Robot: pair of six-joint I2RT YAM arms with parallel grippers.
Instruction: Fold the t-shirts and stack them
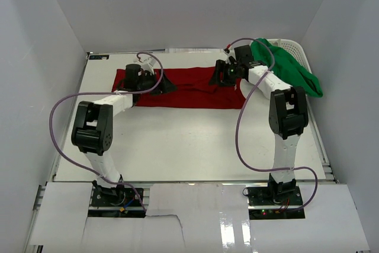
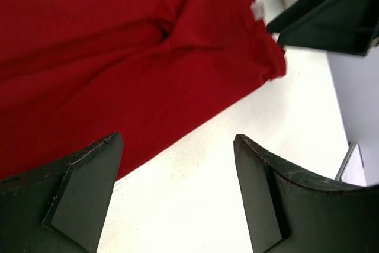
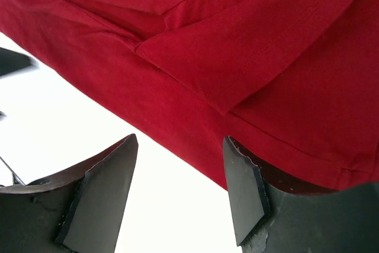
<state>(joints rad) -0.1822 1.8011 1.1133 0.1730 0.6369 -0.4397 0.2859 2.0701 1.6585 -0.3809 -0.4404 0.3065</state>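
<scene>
red t-shirt lies spread as a long band on the far half of the white tabletop, its long axis running left to right. which end is the collar cannot be told. in the right wrist view a folded flap with a stitched hem lies on top of the cloth. the green t-shirt sits bunched at the far right, heaped in the white slotted basket and spilling over its near side, just beside the red one's right end. the left end effector hangs low over the left part of the red t-shirt, fingers spread, nothing between them, its near hem crossing by one finger. the right end effector is at the right part, also spread, one finger at the cloth's edge.
</scene>
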